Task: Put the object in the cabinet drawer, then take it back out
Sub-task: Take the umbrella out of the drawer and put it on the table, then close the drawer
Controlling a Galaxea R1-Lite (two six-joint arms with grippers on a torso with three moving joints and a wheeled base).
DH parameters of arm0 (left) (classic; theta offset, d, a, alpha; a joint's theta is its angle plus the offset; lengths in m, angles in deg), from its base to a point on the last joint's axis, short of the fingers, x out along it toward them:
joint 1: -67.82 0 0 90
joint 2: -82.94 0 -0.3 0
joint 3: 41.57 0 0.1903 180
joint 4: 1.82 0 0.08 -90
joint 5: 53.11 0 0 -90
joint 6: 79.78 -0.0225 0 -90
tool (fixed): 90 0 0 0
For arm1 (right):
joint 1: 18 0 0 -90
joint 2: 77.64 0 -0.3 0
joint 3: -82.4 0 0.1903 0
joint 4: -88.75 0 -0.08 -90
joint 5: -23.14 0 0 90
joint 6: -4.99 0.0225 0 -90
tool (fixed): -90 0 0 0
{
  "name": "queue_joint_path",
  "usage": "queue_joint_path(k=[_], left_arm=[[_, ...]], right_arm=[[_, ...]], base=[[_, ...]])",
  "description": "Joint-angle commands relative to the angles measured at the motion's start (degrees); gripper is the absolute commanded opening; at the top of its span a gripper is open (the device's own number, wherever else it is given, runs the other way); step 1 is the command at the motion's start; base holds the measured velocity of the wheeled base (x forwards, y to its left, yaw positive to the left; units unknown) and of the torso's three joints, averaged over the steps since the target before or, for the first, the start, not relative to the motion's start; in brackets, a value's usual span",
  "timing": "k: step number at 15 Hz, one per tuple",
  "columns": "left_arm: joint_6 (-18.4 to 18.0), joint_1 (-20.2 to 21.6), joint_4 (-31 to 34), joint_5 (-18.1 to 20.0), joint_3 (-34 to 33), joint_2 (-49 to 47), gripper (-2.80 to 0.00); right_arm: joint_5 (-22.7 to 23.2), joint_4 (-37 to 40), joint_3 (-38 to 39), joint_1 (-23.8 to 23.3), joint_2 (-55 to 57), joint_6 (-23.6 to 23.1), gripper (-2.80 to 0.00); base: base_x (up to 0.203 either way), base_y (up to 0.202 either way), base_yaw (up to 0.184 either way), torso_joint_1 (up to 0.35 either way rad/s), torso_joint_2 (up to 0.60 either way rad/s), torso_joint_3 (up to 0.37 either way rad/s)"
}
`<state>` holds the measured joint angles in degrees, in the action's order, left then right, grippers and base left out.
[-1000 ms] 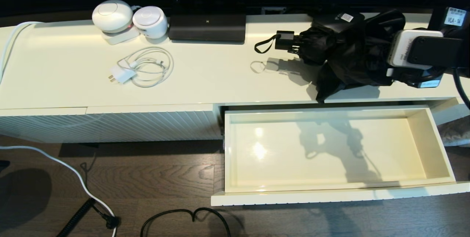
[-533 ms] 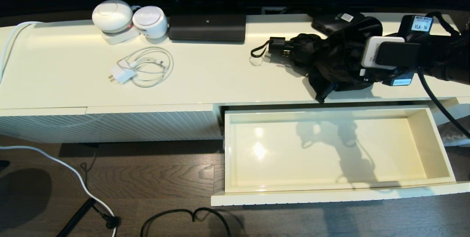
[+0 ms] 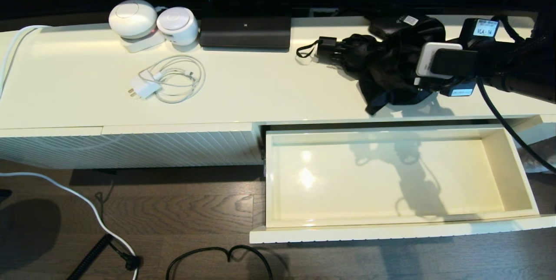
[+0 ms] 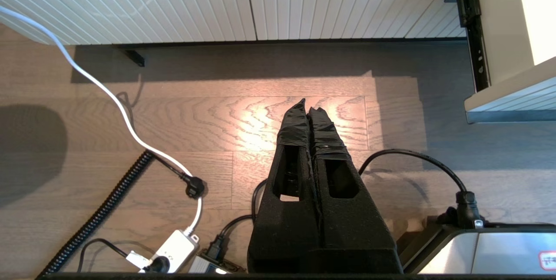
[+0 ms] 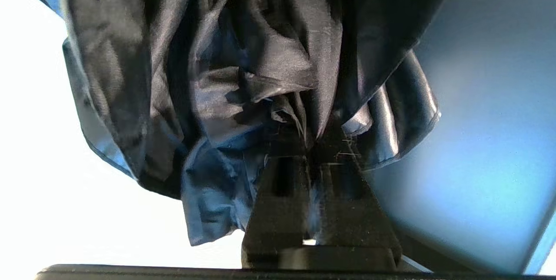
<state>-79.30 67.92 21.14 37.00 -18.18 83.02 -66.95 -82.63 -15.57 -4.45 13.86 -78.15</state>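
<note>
The black folding umbrella (image 3: 382, 67) lies across the cabinet top at the back right. Its short handle (image 3: 326, 47) and wrist loop point left, and loose fabric spills toward the front edge. My right gripper (image 3: 410, 81) comes in from the right, shut on a fold of the glossy fabric (image 5: 243, 67); its tips (image 5: 308, 141) are buried in the cloth. The cabinet drawer (image 3: 391, 231) stands pulled out below, with nothing inside. My left gripper (image 4: 307, 106) hangs shut and empty over the wooden floor, left of the drawer's corner (image 4: 508, 97).
A flat black box with a white sticker (image 3: 393, 21) sits behind the umbrella. A black bar (image 3: 245, 32), two white round devices (image 3: 132, 18) and a white charger with coiled cable (image 3: 167, 81) occupy the top's left half. Cables (image 3: 217, 256) trail on the floor.
My right arm has moved left and toward the back with the umbrella, lowering it. The handle and loop now rest on the cabinet top. The drawer has not moved.
</note>
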Motion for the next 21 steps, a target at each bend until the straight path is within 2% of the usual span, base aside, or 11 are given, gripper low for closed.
queue_joint_path(k=[1, 9, 14, 21], left_arm=[[0.0, 0.0, 0.0, 0.0, 0.0, 0.1, -2.80], [0.0, 0.0, 0.0, 0.0, 0.0, 0.1, -2.80], [0.0, 0.0, 0.0, 0.0, 0.0, 0.1, -2.80], [0.0, 0.0, 0.0, 0.0, 0.0, 0.0, -2.80]], right_arm=[[0.1, -0.1, 0.2, 0.0, 0.1, -0.6, 0.00], [0.0, 2.0, 1.6, 0.3, -5.8, -0.9, 0.00], [-0.1, 14.0, 4.6, 0.2, -15.9, -2.5, 0.00], [-0.2, 36.3, 17.6, 0.2, -31.3, -2.0, 0.00]], base=[[0.000, 0.000, 0.000, 0.000, 0.00, 0.000], [0.000, 0.000, 0.000, 0.000, 0.00, 0.000], [0.000, 0.000, 0.000, 0.000, 0.00, 0.000], [0.000, 0.000, 0.000, 0.000, 0.00, 0.000]])
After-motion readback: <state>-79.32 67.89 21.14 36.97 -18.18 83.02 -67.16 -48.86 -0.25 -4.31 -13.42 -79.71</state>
